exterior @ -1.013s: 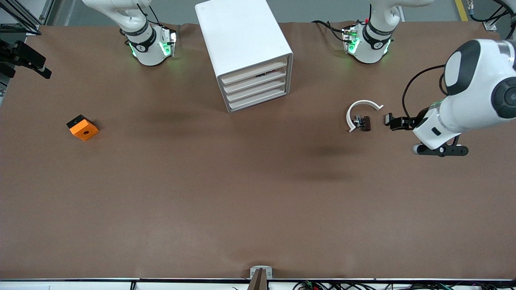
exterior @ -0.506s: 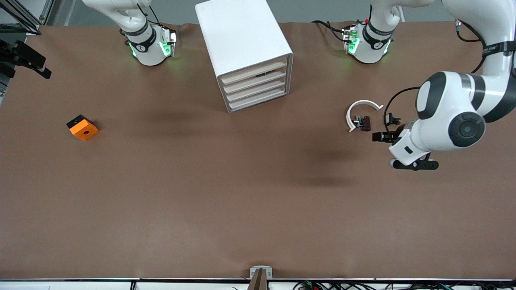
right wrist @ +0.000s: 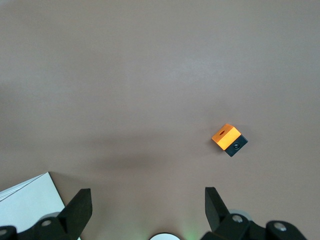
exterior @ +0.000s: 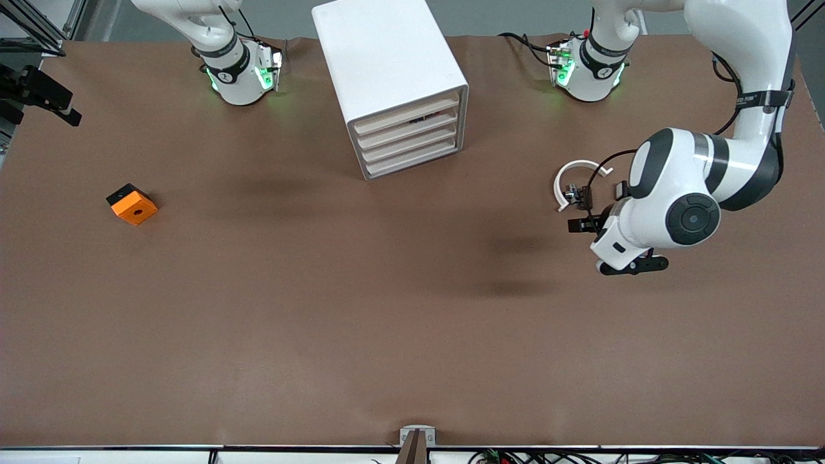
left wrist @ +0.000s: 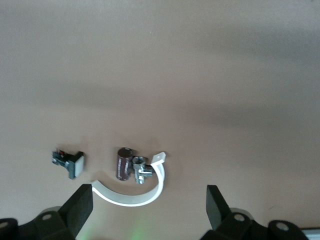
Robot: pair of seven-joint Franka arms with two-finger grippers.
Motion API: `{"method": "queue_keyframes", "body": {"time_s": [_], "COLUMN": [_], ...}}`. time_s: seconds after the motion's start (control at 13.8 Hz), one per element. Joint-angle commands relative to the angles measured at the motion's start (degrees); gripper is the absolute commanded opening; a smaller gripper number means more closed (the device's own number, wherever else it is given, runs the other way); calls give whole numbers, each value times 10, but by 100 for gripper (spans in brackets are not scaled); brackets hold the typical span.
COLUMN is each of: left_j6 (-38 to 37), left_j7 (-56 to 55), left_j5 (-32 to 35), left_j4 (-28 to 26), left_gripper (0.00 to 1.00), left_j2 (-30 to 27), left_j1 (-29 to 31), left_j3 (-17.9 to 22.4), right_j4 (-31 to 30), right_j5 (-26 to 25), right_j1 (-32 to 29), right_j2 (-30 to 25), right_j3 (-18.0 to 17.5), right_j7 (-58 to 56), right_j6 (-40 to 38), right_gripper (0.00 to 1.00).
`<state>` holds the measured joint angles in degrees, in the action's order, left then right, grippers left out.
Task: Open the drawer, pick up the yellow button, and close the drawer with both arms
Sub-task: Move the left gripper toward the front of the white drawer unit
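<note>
The white cabinet (exterior: 387,64) stands between the two arm bases, and a corner of it shows in the right wrist view (right wrist: 25,202). Its top drawer (exterior: 406,115) is shut, flush with the three below. The button is not in view. My left gripper (exterior: 580,225) is open and empty. It hangs well above the table beside a white plastic arc (exterior: 578,167). In the left wrist view (left wrist: 147,207) the arc (left wrist: 132,197) lies between its fingertips. My right gripper (right wrist: 145,210) is open and empty, high over the table between the cabinet and the orange block, at the left edge of the front view.
The orange block with a black hole (exterior: 132,204) (right wrist: 226,136) lies toward the right arm's end. Inside the arc lie a brown cylinder and a metal clip (exterior: 578,195) (left wrist: 125,162). A small black part with a white face (exterior: 621,189) (left wrist: 68,161) lies beside them.
My left arm has swung in toward the middle of the table. Its gripper has moved from beside the small black part to just nearer the front camera than the arc. The right arm has not moved.
</note>
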<state>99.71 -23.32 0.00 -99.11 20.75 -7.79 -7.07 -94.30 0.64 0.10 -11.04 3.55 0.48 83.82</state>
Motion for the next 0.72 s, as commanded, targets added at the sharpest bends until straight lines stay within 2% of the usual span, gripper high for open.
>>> {"method": "queue_keyframes", "body": {"time_s": [0.0,0.29,0.51,0.65], "left_j6": [7,8,9,8], "left_j7": [-78,-237,-307,-398], "left_j5": [-7,-27,-28,-42], "left_j4": [1,15,26,45], "left_gripper": [100,100,100,100], "left_j2": [10,35,53,83], "left_j1": [2,1,1,8], "left_j3": [-23,-50,-74,-93], "right_j4": [8,8,5,5], "right_j5": [-10,-11,-12,-20], "right_j1": [1,0,0,0], "right_j2": [4,4,4,4], "right_j3": [-1,-1,0,-1], "right_j7": [1,1,1,1], "right_j6": [4,7,6,7], "right_gripper": [100,100,100,100]}}
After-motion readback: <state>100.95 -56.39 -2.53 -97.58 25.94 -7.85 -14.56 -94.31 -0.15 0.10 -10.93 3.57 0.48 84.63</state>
